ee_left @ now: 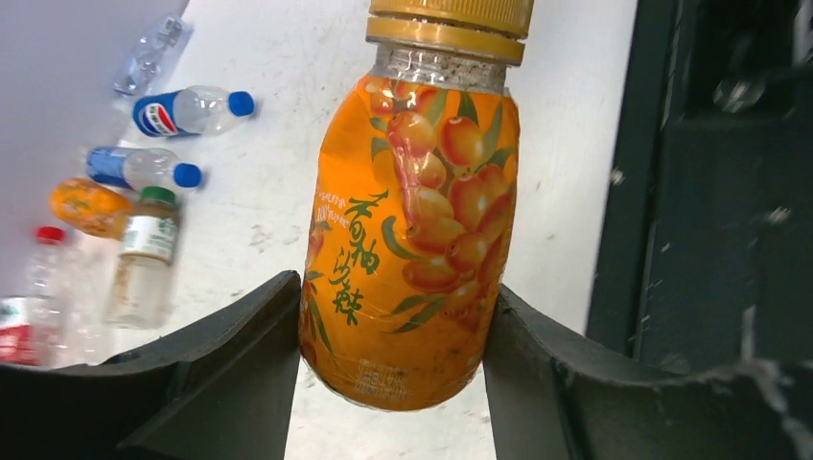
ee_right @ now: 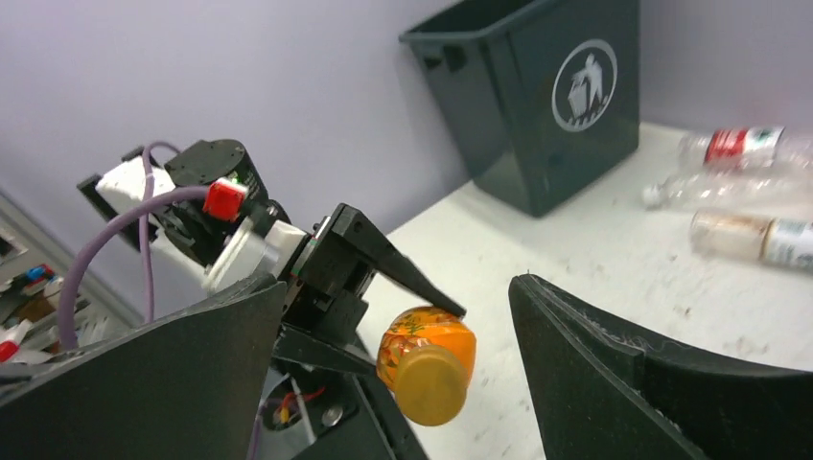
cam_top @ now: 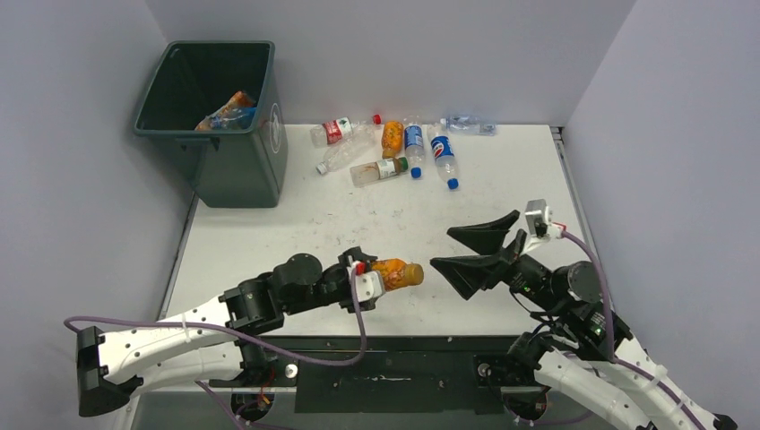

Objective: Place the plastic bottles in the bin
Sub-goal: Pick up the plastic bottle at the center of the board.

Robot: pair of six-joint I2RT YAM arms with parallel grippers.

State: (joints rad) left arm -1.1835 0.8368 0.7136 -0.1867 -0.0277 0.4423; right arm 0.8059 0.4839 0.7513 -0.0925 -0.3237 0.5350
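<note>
Orange bottle is clamped at its base in our left end effector, its cap pointing at our right end effector, which we hold spread wide and empty just beyond. More plastic bottles lie on the desk well ahead of both, and the bin stands far ahead-left.

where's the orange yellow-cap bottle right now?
Top view: the orange bottle is near the front centre of the table, gripped by the left fingers, cap pointing at the open right fingers.
</note>
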